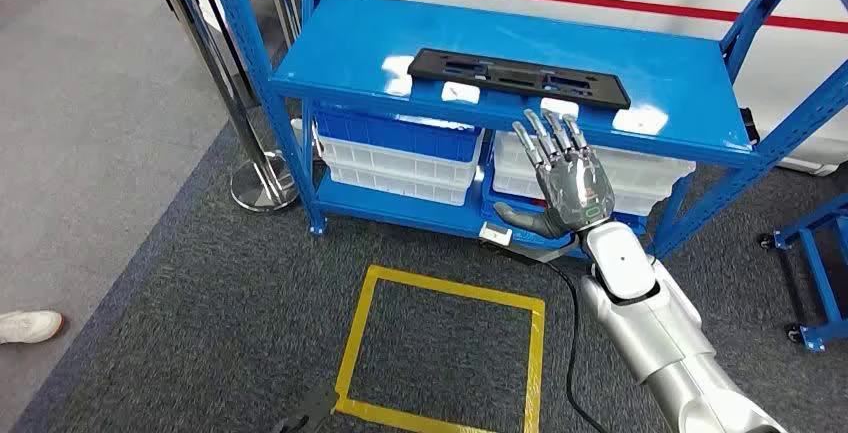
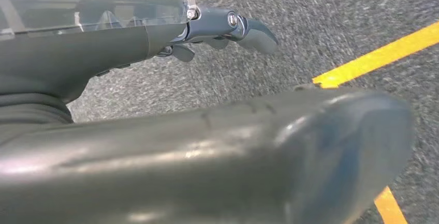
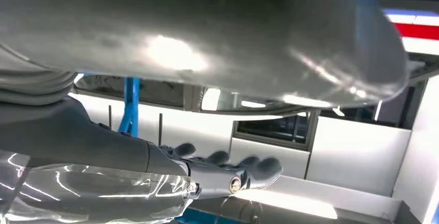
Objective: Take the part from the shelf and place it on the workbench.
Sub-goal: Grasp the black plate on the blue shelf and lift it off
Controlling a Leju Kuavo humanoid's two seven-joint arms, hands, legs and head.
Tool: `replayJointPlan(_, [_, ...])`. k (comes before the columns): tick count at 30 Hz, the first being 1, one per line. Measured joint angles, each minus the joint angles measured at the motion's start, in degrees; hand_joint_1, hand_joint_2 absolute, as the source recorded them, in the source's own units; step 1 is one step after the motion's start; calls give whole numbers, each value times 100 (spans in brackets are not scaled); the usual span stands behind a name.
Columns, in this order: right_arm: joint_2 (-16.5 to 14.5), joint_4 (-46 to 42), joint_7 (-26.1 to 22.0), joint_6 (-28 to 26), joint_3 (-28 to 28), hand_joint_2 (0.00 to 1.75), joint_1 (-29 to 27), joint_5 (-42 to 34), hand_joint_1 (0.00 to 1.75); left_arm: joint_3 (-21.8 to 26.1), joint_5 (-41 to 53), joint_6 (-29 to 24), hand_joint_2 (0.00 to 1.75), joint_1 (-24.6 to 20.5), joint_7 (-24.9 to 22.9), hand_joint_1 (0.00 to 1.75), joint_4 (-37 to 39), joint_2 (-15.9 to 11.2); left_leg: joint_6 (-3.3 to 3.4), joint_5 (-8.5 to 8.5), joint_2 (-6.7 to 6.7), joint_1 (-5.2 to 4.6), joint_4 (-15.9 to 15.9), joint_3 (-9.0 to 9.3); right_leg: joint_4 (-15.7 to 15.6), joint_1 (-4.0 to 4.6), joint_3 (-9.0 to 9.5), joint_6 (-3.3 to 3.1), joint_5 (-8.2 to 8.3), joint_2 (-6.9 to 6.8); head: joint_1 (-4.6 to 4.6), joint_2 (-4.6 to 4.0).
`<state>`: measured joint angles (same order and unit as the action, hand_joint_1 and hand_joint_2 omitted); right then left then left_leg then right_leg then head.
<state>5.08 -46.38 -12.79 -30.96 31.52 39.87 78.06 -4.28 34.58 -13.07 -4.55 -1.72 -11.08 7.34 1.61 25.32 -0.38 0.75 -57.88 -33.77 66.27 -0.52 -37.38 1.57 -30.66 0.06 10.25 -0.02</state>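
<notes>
Blue steel shelving (image 1: 520,48) stands in front of you, and the part (image 1: 520,77), a long flat black piece with slots in it, lies along the front of the top shelf, flat and untouched. Several white patches of glare shine on that shelf, just beside the part. Your right hand (image 1: 568,181) is raised in front of the shelf edge, below the part and apart from it, with its fingers (image 1: 548,138) straight and spread, the thumb out to the side, and nothing in it; the right wrist view shows the same fingers (image 3: 228,167) stretched out flat. Your left hand (image 2: 155,94) hangs low over the grey carpet (image 2: 321,22), close to a strip of yellow tape (image 2: 383,56); its fingers (image 2: 243,27) lie extended with nothing between them. On the lower shelf you can see white bins (image 1: 400,158) with blue ones stacked on them. A yellow taped square (image 1: 440,353) marks the carpet before the shelf, a chrome barrier post (image 1: 235,103) stands at the shelf's left, and a white shoe (image 1: 28,326) shows at the far left edge.
</notes>
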Motion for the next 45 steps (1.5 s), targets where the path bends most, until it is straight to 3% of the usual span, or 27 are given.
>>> replayJointPlan(3, [1, 3, -38, 4, 0, 0, -27, -4, 0, 2, -2, -8, 0, 10, 3, 0, 0, -1, 11, 19, -3, -1, -4, 7, 745, -24, -417, 36, -223, 0, 0, 0])
replayJointPlan(4, [1, 4, -52, 6, 0, 0, -37, -6, 0, 3, -2, -12, 0, 15, 3, 0, 0, -1, 9, 31, -6, -1, -6, 18, 862, -34, -510, 46, -186, -1, 0, 0])
replayJointPlan(5, [0, 4, -61, 7, -1, 0, -40, -8, 0, 5, -2, -17, 0, 18, 3, 0, 0, 0, 2, 48, -10, -1, -9, 40, 746, -44, -486, 49, -30, -2, 0, 0])
replayJointPlan(8, [-1, 4, -77, 9, -6, 0, -23, -21, 0, 10, -2, -35, 0, 18, 4, 0, 1, 8, -53, 125, -25, -7, -19, 131, -359, -43, 3, 14, 588, -1, 0, 0])
replayJointPlan(10, [-4, 4, -87, 11, -10, 0, -18, -29, 0, 21, -2, -45, 0, 19, 1, 0, 2, 10, -113, 158, -29, -19, -20, 135, -730, -10, 166, -35, 638, -1, 0, 0])
replayJointPlan(14, [-18, 1, -103, 8, -28, 0, -13, -37, 0, 39, -2, -49, 0, 18, -14, 0, 2, 11, -243, 280, -10, -18, -133, 115, -844, -25, 277, -169, 557, 1, 3, 0])
replayJointPlan(16, [-36, 2, -124, 5, -39, 0, -7, -46, 0, 44, -1, -50, 0, 15, -16, 0, 3, 10, -280, 526, 2, -10, -727, -166, -878, -30, 378, -240, 505, -6, 3, 0])
replayJointPlan(18, [-54, 11, -158, 4, -38, 0, -24, -59, 0, 50, 0, -51, 0, 28, -16, 0, 4, 9, -296, 742, 4, -7, -1510, -639, -877, -14, 463, -274, 431, -5, 3, 0])
replayJointPlan(19, [-59, 18, -169, 4, -38, 0, -35, -64, 0, 54, 0, -52, 0, 38, -16, 0, 4, 9, -296, 717, 4, -7, -1706, -801, -876, -6, 514, -277, 388, -2, 3, 0])
replayJointPlan(20, [-64, 23, -176, 3, -37, 0, -43, -69, 0, 60, 0, -55, 0, 45, -16, 0, 4, 8, -287, 564, 4, -7, -1675, -860, -875, 0, 578, -275, 338, 3, 3, 0])
replayJointPlan(22, [-80, 28, -177, 2, -37, 0, -45, -76, 0, 76, 0, -66, 0, 52, -15, 0, 4, 6, -238, 20, 6, -13, -1006, -677, -875, 7, 736, -256, 219, 9, 3, 0])
replayJointPlan(23, [-89, 31, -178, 1, -37, 0, -41, -79, 0, 84, 0, -73, 0, 53, -14, 0, 8, 3, -206, -185, 8, -30, -645, -529, -874, 19, 802, -234, 158, 11, 3, 0])
replayJointPlan(24, [-98, 33, -179, -2, -36, 0, -35, -82, 0, 89, 1, -81, 0, 49, -14, 0, 13, 1, -171, -268, 10, -45, -352, -398, -872, 26, 843, -205, 108, 15, 3, 0])
replayJointPlan(27, [-108, 39, -186, -12, -36, 0, -25, -85, 0, 95, 7, -101, 0, 48, -16, 0, 22, -3, -78, -153, -4, -68, -85, -240, -868, 32, 868, -110, 72, 16, 2, 0])
replayJointPlan(29, [-108, 38, -191, -19, -40, 0, -20, -88, 0, 99, 10, -111, 0, 59, -16, 0, 24, -5, -21, -121, -13, -41, -2, -142, -689, 24, 807, -57, 72, 12, -1, 0])
replayJointPlan(30, [-107, 38, -192, -21, -42, 0, -14, -89, 0, 100, 12, -114, 0, 60, -16, 0, 24, -5, 1, -105, -15, -25, 43, -77, -470, 20, 686, -33, 29, 12, -2, 0])
replayJointPlan(33, [-107, 55, -196, -23, -40, 0, -35, -91, 0, 101, 15, -115, 0, 64, -16, 0, 25, 1, 41, 1, -16, -13, 92, 71, 545, -12, -32, 41, -307, 11, -4, 0])
replayJointPlan(34, [-107, 66, -198, -23, -39, 0, -54, -91, 0, 101, 15, -114, 0, 74, -16, 0, 27, 1, 43, 52, -22, -13, 92, 128, 738, -24, -236, 58, -346, 11, -4, 0])
replayJointPlan(35, [-105, 75, -200, -24, -39, 0, -68, -91, 0, 102, 16, -114, 0, 86, -16, 0, 28, 0, 39, 107, -30, -13, 92, 198, 725, -33, -342, 65, -257, 10, -4, 0])
replayJointPlan(36, [-104, 82, -202, -24, -40, 0, -75, -93, 0, 102, 17, -114, 0, 95, -16, 0, 30, -1, 30, 168, -39, -13, 92, 281, 527, -37, -357, 63, -45, 9, -4, 0])
replayJointPlan(38, [-101, 92, -210, -27, -40, 0, -81, -101, 0, 103, 20, -114, 0, 104, -16, 0, 34, 2, -9, 301, -53, -13, 88, 457, -191, -33, -235, 28, 575, 8, -3, 0])
replayJointPlan(40, [-95, 111, -227, -28, -39, 0, -87, -116, 0, 104, 22, -113, 0, 97, -17, 0, 42, 3, -80, 414, -67, -21, 86, 546, -698, 3, -134, -37, 868, 3, -6, 0])
replayJointPlan(43, [-92, 122, -255, -34, -40, 0, -77, -142, 0, 108, 25, -111, 0, 90, -21, 0, 46, 2, -182, 496, -69, -25, 41, 597, -795, 20, -41, -152, 803, 11, -6, 0])
replayJointPlan(45, [-96, 122, -263, -36, -43, 0, -47, -151, 0, 109, 26, -114, 0, 75, -22, 0, 46, 2, -234, 530, -45, -17, -301, 477, -853, 1, 100, -230, 731, 15, -5, 0])
